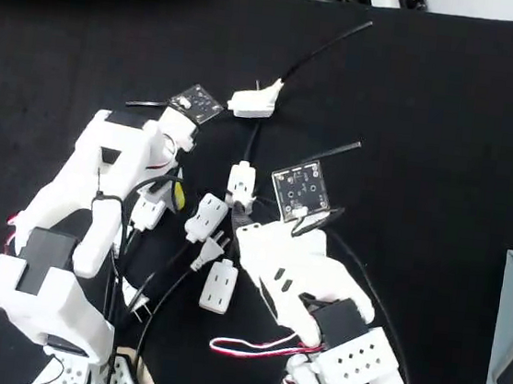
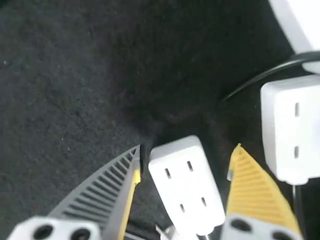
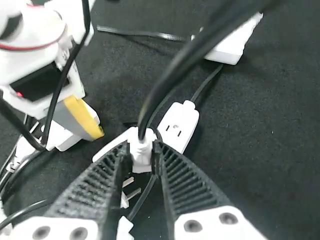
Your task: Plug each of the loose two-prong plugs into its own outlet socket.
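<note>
Evidently the mating step is in hand: the right gripper (image 3: 141,146) is clamped on a two-prong plug (image 3: 142,161) near the table's middle, its prongs (image 3: 128,186) bare, with an outlet socket (image 3: 180,122) just on its far side. To the left, the left gripper (image 2: 187,150) has its jaws apart around a second socket (image 2: 186,182). Next, I judge, the left must pinch that socket steady while the right lines up the 2 prongs with 1 pair of slots.

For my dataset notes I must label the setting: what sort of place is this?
Probably a robotics test bench in a lab, not a home. Two white robot arms stand at a table draped in black cloth, with loose white outlet sockets and two-prong plugs laid out between them.
</note>
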You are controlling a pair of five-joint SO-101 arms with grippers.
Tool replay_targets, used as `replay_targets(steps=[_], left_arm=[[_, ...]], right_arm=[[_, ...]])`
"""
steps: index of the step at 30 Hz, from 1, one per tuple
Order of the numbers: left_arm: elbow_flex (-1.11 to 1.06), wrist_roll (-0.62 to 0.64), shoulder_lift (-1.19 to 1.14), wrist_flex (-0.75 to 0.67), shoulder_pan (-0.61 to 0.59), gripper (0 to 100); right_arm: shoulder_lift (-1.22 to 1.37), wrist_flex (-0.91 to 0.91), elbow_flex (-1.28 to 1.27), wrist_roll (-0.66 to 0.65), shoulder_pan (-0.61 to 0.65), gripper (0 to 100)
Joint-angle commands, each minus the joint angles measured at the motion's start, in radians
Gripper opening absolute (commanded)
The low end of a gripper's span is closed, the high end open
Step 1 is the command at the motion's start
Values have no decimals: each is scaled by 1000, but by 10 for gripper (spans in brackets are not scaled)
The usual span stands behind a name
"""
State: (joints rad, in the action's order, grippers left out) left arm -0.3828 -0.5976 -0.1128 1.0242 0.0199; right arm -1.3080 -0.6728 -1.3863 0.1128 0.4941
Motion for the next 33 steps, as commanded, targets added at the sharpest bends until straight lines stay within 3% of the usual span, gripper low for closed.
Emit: replay_targets(steps=[1,5,9,15,17,20,22,28,33], left_arm=[[38,-9,123,91,-31,281],[18,21,235,163,-51,283],[-48,75,241,147,-65,285],[-189,110,155,-23,-65,273],[-214,107,140,-75,-61,223],[-228,23,133,-123,-27,109],[-231,-55,133,-133,2,84],[-225,-206,133,-137,41,141],[-231,-207,163,-170,19,223]], right_arm=[[-7,20,10,12,-17,13],[-7,20,10,12,-17,13],[-7,20,10,12,-17,13],[-7,20,10,12,-17,13],[-7,20,10,12,-17,13],[-7,20,10,12,-17,13],[-7,20,10,12,-17,13],[-5,20,10,12,-17,13],[-5,20,10,12,-17,13]])
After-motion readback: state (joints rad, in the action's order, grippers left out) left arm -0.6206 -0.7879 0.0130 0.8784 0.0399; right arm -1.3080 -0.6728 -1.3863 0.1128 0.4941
